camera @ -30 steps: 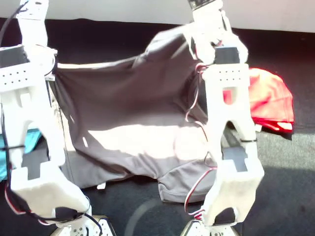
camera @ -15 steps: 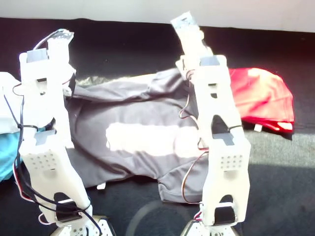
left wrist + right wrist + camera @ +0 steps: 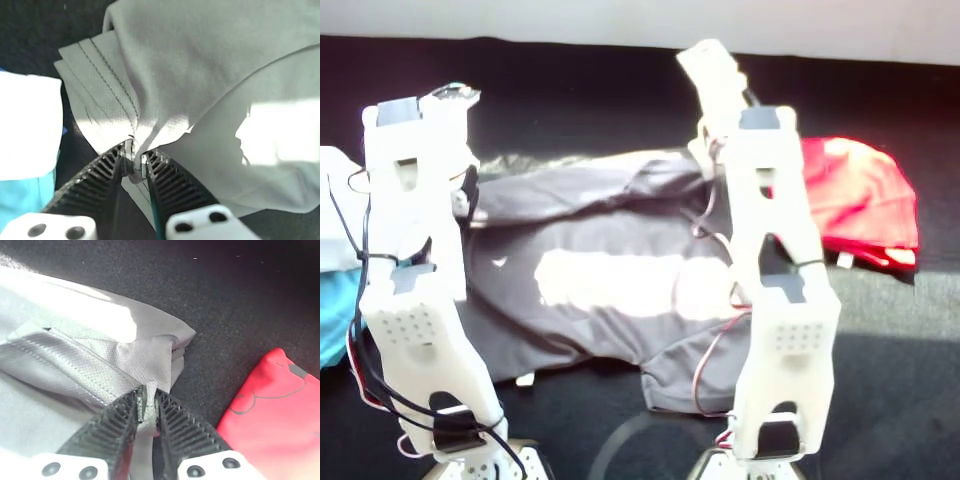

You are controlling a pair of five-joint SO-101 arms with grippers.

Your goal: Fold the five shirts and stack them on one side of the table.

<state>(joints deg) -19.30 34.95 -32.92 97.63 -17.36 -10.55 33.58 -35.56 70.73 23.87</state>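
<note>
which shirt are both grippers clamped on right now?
The grey shirt, spread mid-table: the left gripper and the right gripper each pinch its fabric. The red shirt lies off to one side, ungripped.

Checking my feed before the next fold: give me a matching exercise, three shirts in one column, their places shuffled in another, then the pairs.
Things:
1 grey shirt
2 red shirt
3 teal shirt

Places:
A beside the left arm, ungripped
B beside the right arm, ungripped
C spread between the arms, pinched by the left pincer and the right pincer

Pairs: 1-C, 2-B, 3-A.
</note>
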